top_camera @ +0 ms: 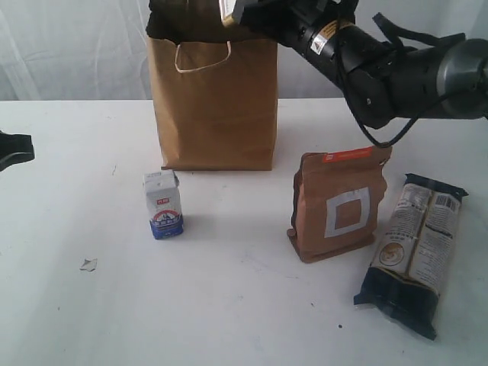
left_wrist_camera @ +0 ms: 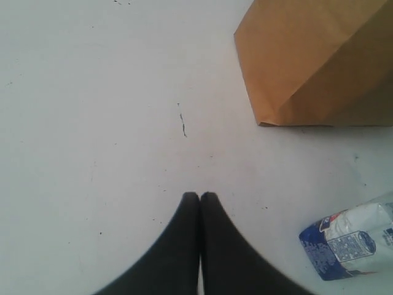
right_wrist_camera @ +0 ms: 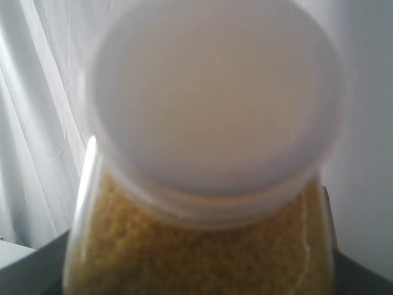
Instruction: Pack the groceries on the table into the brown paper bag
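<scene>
exterior view: right arm (top_camera: 381, 69) stretched in from the right, wrist above the mouth of one brown paper bag (top_camera: 217, 114), upright near the far edge of the counter (top_camera: 229, 305). right end effector (right_wrist_camera: 199, 270) clamped on one yellow white-capped bottle (right_wrist_camera: 202, 160), cap toward the wrist camera. left end effector (left_wrist_camera: 199, 196) pinched closed, empty, by the left edge. one small white-blue carton (top_camera: 163, 204) and one copper-brown pouch (top_camera: 339, 204), both upright. one long dark-blue/cream packet (top_camera: 415, 252) flat by the right edge, long axis near-to-far.
</scene>
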`<state>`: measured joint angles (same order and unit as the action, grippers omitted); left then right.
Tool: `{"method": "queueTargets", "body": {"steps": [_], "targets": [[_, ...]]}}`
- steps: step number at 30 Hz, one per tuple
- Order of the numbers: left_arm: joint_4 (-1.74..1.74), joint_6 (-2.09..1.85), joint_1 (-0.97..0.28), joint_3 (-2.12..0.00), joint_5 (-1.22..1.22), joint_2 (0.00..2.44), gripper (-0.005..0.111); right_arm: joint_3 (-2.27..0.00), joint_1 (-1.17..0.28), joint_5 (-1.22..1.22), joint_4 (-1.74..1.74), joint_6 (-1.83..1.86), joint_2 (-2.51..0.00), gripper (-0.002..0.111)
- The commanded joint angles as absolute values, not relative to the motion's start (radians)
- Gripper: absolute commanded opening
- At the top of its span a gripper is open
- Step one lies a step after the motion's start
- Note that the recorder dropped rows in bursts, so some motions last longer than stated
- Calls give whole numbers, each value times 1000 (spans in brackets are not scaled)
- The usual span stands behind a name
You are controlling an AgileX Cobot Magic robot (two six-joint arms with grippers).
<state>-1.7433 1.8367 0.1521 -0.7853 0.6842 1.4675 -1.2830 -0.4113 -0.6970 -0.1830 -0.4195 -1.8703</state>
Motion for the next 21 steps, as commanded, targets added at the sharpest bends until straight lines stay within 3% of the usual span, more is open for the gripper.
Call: {"method": "queueTargets", "body": {"steps": [1, 3, 7, 21], "targets": [[-1744, 1825, 147, -779, 687, 1455, 0, -1321, -406, -788, -169, -396, -1880, 33], [-1744, 1825, 147, -779, 687, 1455, 0, -1346, -406, -789, -169, -396, -1896, 52], [-1744, 1825, 147, -779, 687, 1455, 0, -1387, -406, -764, -171, -396, -1915, 65], [-1744, 1823, 147, -779, 689, 1455, 0, -1396, -406, -766, -170, -386, -1915, 64]]}}
